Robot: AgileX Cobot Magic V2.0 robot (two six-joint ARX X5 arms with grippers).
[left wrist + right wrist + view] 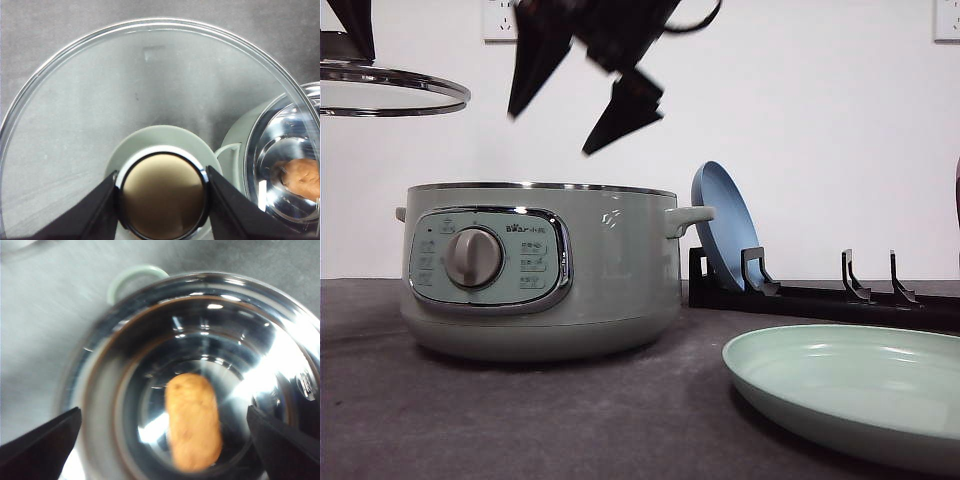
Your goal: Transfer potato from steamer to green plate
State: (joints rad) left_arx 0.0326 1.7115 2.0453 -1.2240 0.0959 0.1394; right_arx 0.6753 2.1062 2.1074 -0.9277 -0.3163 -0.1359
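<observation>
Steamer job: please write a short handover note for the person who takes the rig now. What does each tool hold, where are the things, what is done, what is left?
Left tool: shut on the tan-topped knob of the round glass lid, held raised, off to the left of the pot.
Right tool: open, holding nothing, above the large sage-green steamer.
The orange-brown oblong potato lies on the shiny metal bottom inside the steamer.
The pale mint-green round plate sits on the table, right of the steamer, with nothing on it.
Done: lid off.
Left: lower the right tool, grip the potato, carry it to the plate, release.

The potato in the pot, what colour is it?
Orange-brown potato, clearest in the right wrist view.
</observation>
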